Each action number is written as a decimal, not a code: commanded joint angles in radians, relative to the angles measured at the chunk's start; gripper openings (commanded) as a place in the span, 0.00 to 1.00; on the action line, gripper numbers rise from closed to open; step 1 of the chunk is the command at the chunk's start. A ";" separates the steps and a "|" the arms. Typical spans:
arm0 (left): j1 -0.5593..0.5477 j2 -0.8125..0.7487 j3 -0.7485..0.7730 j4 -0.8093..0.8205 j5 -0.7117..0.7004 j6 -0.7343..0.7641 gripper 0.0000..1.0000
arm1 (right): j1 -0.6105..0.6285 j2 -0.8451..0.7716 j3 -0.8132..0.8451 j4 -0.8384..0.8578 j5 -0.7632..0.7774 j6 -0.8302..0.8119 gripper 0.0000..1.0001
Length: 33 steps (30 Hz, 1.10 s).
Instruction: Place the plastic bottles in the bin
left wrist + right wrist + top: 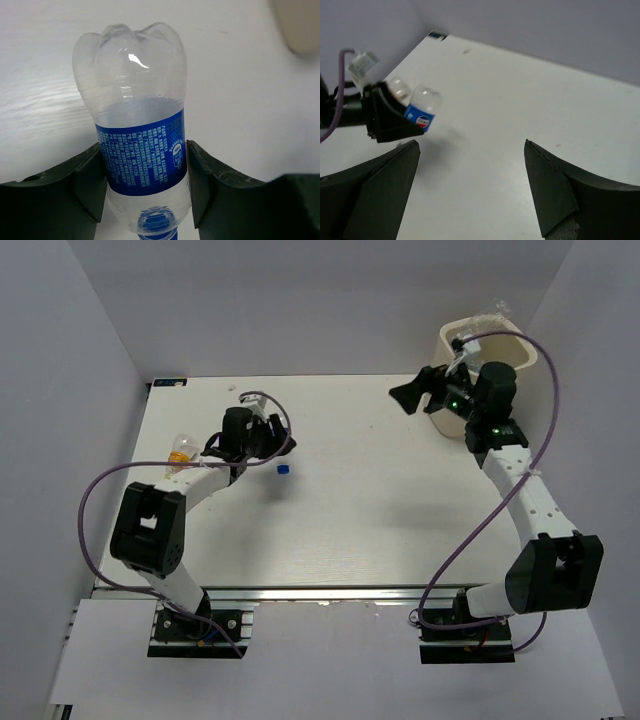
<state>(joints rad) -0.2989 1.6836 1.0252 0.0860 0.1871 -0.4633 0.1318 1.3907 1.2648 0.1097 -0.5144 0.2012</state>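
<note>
A clear plastic bottle [137, 100] with a blue label and blue cap sits between my left gripper's [144, 147] fingers, which are shut on its labelled middle. In the top view the left gripper [278, 445] holds it at the table's left, with the blue cap [283, 469] showing below. It also shows in the right wrist view [422, 112], raised over its shadow. A second clear bottle [180, 450] with orange in it lies at the left edge. The cream bin [447, 340] stands at the far right. My right gripper [408, 397] is open and empty beside the bin.
White walls close in the table on the left, back and right. A corner of the bin [300, 25] shows at the top right of the left wrist view. The second bottle [397, 86] lies just left of the left gripper. Purple cables loop off both arms.
</note>
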 commanded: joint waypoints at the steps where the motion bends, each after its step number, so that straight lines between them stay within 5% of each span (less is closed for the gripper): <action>1: -0.078 -0.139 -0.005 0.136 0.305 0.251 0.42 | 0.074 0.025 -0.064 0.105 -0.209 0.152 0.89; 5: -0.160 -0.208 -0.020 0.121 0.446 0.408 0.41 | 0.169 0.059 -0.065 0.113 -0.246 0.171 0.89; 10: -0.180 -0.254 -0.030 0.147 0.514 0.413 0.38 | 0.201 0.054 -0.171 0.362 -0.271 0.398 0.89; 19: -0.213 -0.274 -0.014 0.152 0.546 0.414 0.38 | 0.265 0.062 -0.219 0.519 -0.285 0.481 0.89; 26: -0.224 -0.254 0.016 0.155 0.554 0.391 0.38 | 0.293 0.148 -0.148 0.447 -0.262 0.477 0.89; 28: -0.224 -0.263 0.018 0.155 0.539 0.388 0.39 | 0.299 0.160 -0.137 0.440 -0.262 0.472 0.75; 30: -0.224 -0.268 0.018 0.158 0.512 0.382 0.50 | 0.299 0.168 -0.136 0.444 -0.268 0.469 0.52; 31: -0.224 -0.269 0.021 0.147 0.499 0.379 0.63 | 0.299 0.168 -0.134 0.446 -0.269 0.462 0.37; 32: -0.224 -0.271 0.026 0.138 0.458 0.374 0.92 | 0.298 0.168 -0.125 0.435 -0.260 0.455 0.33; 33: -0.224 -0.269 0.029 0.127 0.437 0.371 0.98 | 0.293 0.166 -0.116 0.415 -0.248 0.442 0.29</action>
<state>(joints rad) -0.5171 1.4509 1.0054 0.2001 0.6773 -0.0891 0.4255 1.5608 1.0904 0.5220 -0.7689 0.6670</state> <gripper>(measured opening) 0.910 0.661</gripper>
